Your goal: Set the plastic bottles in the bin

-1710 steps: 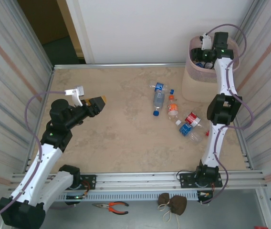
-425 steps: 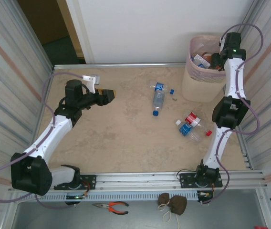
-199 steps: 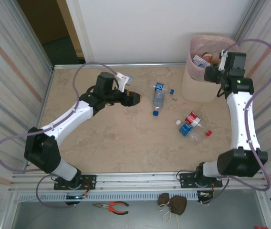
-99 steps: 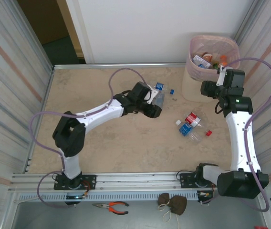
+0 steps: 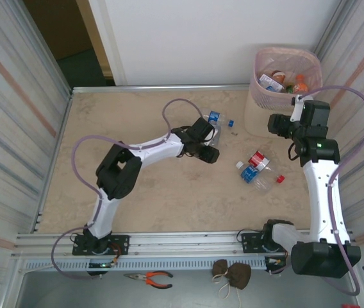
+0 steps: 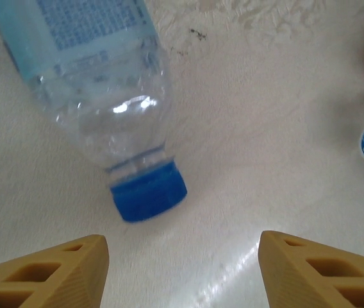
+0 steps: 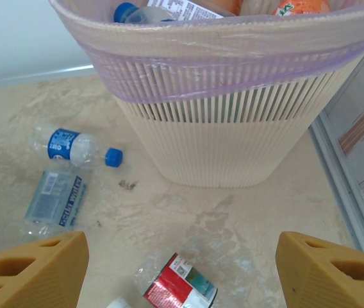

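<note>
Bottles lie on the tan table, so the job looks partly done. The left gripper hangs just short of a clear plastic bottle with a pale blue label and blue cap. Its yellow fingers are wide apart and hold nothing. Next, I think, it must slide on until the fingers sit either side of the bottle, then squeeze. The right gripper is open and empty too, near the tall pale pink plastic bin. Inside the bin lie an orange bottle and a white-labelled bottle.
</note>
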`<state>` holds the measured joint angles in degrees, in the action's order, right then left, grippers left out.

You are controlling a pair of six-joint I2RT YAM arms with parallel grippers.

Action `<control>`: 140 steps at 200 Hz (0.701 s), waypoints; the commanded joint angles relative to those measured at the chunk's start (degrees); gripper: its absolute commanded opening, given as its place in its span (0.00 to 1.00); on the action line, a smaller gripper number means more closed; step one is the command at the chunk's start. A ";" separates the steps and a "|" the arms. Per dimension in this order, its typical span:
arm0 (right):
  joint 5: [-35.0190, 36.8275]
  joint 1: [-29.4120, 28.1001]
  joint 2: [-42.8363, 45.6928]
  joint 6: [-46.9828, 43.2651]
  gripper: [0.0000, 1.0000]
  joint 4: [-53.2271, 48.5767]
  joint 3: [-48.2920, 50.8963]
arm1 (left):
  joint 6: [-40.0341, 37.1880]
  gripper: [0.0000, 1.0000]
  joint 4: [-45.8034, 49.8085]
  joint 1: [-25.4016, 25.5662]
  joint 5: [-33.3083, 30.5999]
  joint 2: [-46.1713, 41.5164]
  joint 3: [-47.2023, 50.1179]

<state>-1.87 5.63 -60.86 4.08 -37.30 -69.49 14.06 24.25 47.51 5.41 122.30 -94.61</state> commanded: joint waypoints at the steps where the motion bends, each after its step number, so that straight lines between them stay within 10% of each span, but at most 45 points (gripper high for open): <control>1: -1.07 -0.27 1.79 0.90 0.76 1.04 0.35 | 1.19 0.64 1.86 0.31 -1.37 3.14 -3.92; 140: 0.34 -0.53 3.27 -0.58 0.77 1.13 -0.81 | 1.58 0.43 4.11 -0.83 -3.47 9.29 -9.63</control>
<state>-1.80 5.58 -59.20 4.05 -37.28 -69.47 15.27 27.27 47.22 2.87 132.27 -104.07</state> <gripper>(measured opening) 0.768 0.448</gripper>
